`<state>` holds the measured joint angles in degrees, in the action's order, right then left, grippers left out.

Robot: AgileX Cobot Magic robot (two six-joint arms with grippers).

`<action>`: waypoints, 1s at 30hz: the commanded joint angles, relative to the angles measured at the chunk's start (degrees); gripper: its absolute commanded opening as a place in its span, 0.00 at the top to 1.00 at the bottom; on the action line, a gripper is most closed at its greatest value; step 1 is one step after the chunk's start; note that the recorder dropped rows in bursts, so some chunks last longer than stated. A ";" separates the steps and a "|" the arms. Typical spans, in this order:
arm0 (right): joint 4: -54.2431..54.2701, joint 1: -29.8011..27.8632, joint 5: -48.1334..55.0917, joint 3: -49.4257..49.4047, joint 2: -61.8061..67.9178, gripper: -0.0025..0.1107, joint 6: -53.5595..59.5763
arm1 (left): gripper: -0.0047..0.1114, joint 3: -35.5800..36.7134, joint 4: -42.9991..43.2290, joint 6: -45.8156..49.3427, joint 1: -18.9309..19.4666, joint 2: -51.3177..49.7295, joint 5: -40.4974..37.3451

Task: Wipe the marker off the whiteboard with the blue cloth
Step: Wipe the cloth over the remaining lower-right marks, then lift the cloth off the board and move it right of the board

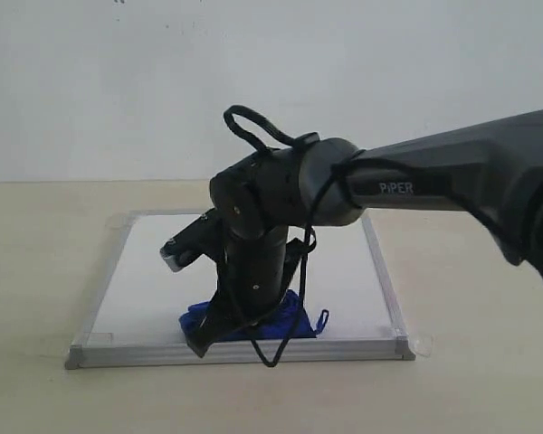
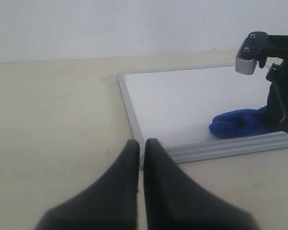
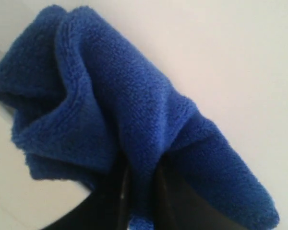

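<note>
The whiteboard (image 1: pixel 154 271) lies flat on the table, its silver frame showing on all sides. No marker lines show on the bare white surface that I can see; the marker is out of view. My right gripper (image 1: pixel 228 331) points down at the board's near edge, shut on the blue cloth (image 1: pixel 294 321), which is bunched on the board. The right wrist view shows a fold of the cloth (image 3: pixel 110 105) pinched between the dark fingers (image 3: pixel 173 201). My left gripper (image 2: pixel 141 143) hangs shut and empty above the table, well short of the whiteboard (image 2: pixel 182 100).
The beige table (image 1: pixel 45 271) surrounds the board, with a white wall behind it. Clear tape tabs (image 1: pixel 423 344) stick out at the board's corners. The right arm's black cable (image 1: pixel 253 127) loops above its wrist, and the arm (image 1: pixel 452 172) spans the board's right half.
</note>
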<state>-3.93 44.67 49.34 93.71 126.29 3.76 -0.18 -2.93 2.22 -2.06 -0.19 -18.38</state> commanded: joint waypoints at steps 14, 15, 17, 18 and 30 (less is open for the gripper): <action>-5.86 -16.45 14.03 -0.37 0.80 0.98 -3.76 | 0.93 0.18 -0.67 0.26 -0.39 0.19 0.20; -6.39 -17.90 15.48 -0.37 0.80 0.98 -3.76 | 0.93 0.18 -0.67 0.26 -0.39 0.19 0.20; -6.52 -20.03 17.89 -0.37 0.69 0.98 -3.76 | 0.93 0.18 -0.67 0.26 -0.39 0.19 0.20; -6.37 -20.82 18.63 -0.37 0.56 0.98 -3.76 | 0.93 0.18 -0.67 0.26 -0.39 0.19 0.20; -6.12 -20.74 13.73 -0.37 -9.54 0.98 0.77 | 0.93 0.18 -0.67 0.26 -0.39 0.19 0.20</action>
<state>-9.18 24.15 63.58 93.47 120.48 2.31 -0.18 -2.93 2.22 -2.06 -0.19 -18.38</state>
